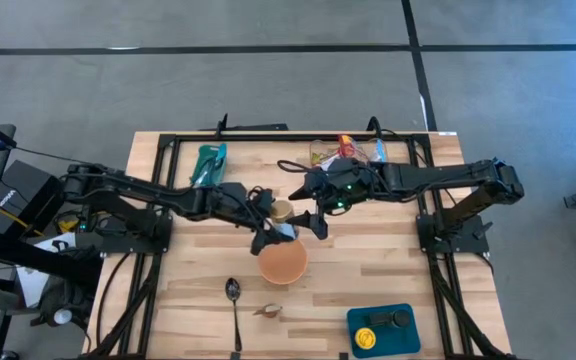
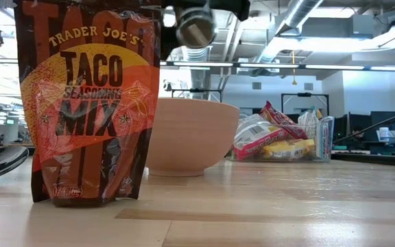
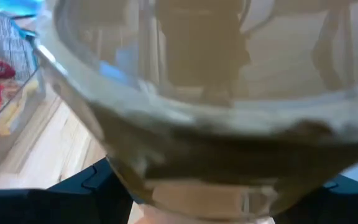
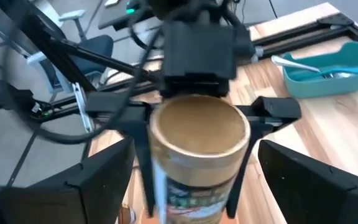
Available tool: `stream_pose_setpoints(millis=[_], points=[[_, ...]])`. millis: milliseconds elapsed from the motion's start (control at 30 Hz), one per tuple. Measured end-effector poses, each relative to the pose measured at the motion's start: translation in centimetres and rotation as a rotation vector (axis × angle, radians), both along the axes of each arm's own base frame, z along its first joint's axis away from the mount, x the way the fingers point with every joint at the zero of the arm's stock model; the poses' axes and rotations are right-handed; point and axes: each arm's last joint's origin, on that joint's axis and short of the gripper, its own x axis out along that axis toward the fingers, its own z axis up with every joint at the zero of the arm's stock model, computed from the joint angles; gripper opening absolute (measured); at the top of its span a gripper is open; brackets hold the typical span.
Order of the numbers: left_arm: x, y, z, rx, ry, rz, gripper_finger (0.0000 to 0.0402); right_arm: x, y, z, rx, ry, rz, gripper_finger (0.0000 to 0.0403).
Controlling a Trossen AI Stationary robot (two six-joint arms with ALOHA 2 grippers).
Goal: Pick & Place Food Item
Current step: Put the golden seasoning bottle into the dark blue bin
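Now jar (image 4: 197,155) held in left claw (image 4: 197,118)

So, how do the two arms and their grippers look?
Both arms are dark, jointed tubes. The left arm trails black cables near its gripper. The right arm shows a small green light by its wrist. The right gripper has two flat, black, angular fingers.
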Motion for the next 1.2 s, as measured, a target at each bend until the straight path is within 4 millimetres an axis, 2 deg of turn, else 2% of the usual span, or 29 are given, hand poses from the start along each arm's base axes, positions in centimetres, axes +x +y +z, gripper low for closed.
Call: stream_pose_setpoints(millis=[200,300,400,700,1200], points=[[1.0,-0.1,0.2,0.018,0.003,-0.008,0.0280,-0.1,0.0,-0.2,0.023,0.024,-0.012,0.0335],[1.4,-0.1,0.9,0.018,-0.025,-0.007,0.0277,-0.2,0.3,-0.4,0.022,0.048,-0.003,0.0335],[1.5,0.1,1.3,0.019,-0.036,-0.002,0.0275,0.7,0.7,-1.6,0.020,0.083,0.007,0.0335],[1.5,0.1,0.4,0.022,0.041,-0.004,0.0275,1.9,0.8,-3.1,0.051,0.114,0.046,0.0330],[1.4,0.0,0.0,0.024,0.090,-0.016,0.0281,1.9,0.3,-3.0,0.071,0.110,0.058,0.0310]])
